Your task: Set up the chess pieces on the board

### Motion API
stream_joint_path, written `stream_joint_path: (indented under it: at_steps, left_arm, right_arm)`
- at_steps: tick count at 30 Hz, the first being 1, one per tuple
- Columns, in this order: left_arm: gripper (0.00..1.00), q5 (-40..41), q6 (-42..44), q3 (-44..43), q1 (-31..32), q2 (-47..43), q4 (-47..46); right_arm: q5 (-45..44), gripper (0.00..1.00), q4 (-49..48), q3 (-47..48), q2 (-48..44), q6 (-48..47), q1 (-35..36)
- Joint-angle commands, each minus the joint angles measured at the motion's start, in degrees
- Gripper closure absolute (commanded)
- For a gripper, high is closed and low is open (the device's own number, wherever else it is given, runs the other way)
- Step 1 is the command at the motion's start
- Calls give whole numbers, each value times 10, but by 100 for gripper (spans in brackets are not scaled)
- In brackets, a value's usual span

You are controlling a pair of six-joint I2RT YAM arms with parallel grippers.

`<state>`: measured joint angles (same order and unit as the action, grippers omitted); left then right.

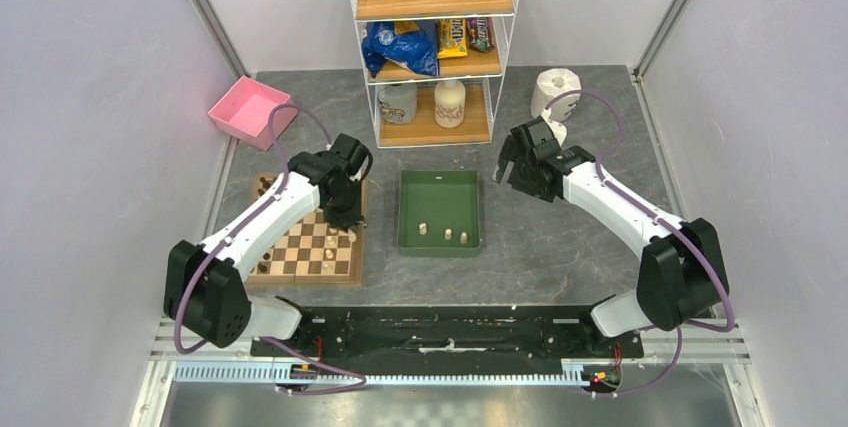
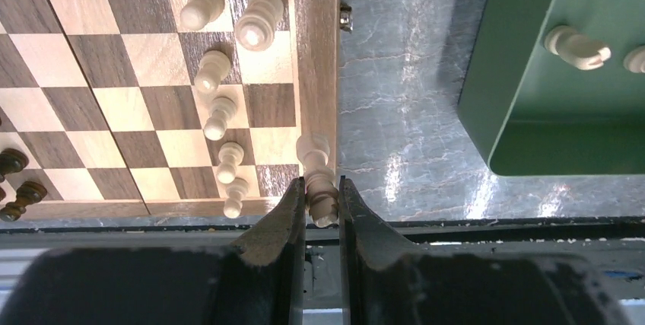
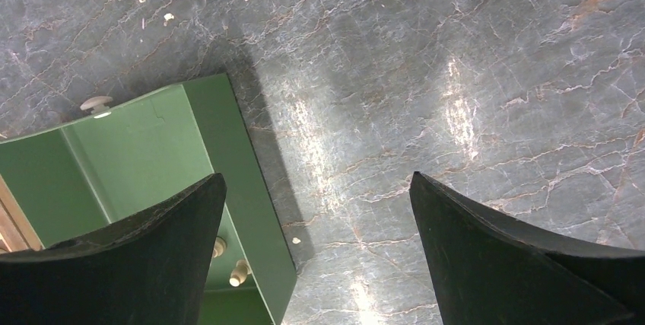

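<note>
While in left gripper [image 2: 321, 188], one piece [image 2: 315, 154]

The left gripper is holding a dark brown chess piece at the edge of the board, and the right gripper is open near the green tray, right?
Not quite: the piece in the left gripper is pale cream, not dark brown, as the left wrist view shows. It is at the board edge, and the right gripper is open near the tray.

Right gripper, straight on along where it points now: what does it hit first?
Probably bare tabletop: the open right gripper points at grey stone just beside the green tray wall, with nothing else in line. Depth is unclear.
</note>
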<state>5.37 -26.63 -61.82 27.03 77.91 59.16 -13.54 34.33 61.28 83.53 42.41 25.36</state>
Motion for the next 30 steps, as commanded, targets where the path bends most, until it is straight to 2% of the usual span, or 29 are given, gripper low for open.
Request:
stream_joint_path:
  at_steps: [1,10,30]
  left_arm:
    - [98,-5,20,13,-15,0,-60]
    - [98,1,37,20,-47,26,-94]
    - [98,34,43,52,-63,40,-121]
  right_arm:
    - [1,1,-8,5,0,0,-1]
    - [7,1,-8,11,10,-1,-1]
    - [10,1,-8,14,17,-2,-1]
